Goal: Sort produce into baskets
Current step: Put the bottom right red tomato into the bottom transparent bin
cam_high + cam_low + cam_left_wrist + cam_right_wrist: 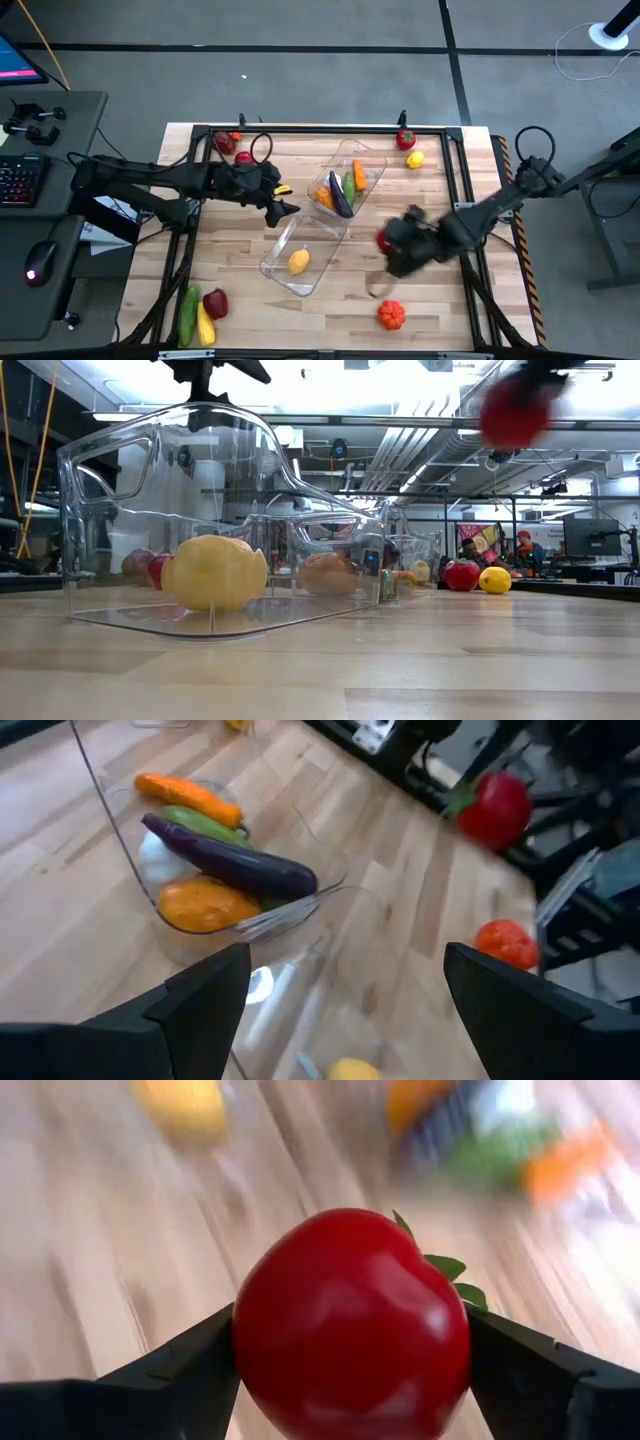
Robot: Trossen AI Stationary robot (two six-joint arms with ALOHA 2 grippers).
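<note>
My right gripper (pixel 388 243) is shut on a red tomato (pixel 350 1325) with a green stalk, above the table to the right of the two clear bins. It shows high up in the low view (pixel 515 410). The far bin (pixel 352 152) holds an eggplant (pixel 230 860), a carrot, a cucumber and an orange piece. The near bin (pixel 280 262) holds a lobed yellow piece, which rests on the bin's floor. My left gripper (pixel 345 1010) is open and empty, above the near bin's far left corner (pixel 285 208). My right gripper pinches the tomato's two opposite sides (pixel 250 1350) between its two fingers (pixel 180 1375), with the green stalk (pixel 445 1270) turned away from the wrist. The arm comes from the table's right side. The tomato is lifted clear of the table.
An orange pumpkin (pixel 391 315) lies near the front edge. A red tomato (pixel 405 138) and a lemon (pixel 415 158) lie at the far right. Red pieces (pixel 232 148) lie at the far left. A cucumber (pixel 188 312), a red piece and a yellow piece lie at the near left.
</note>
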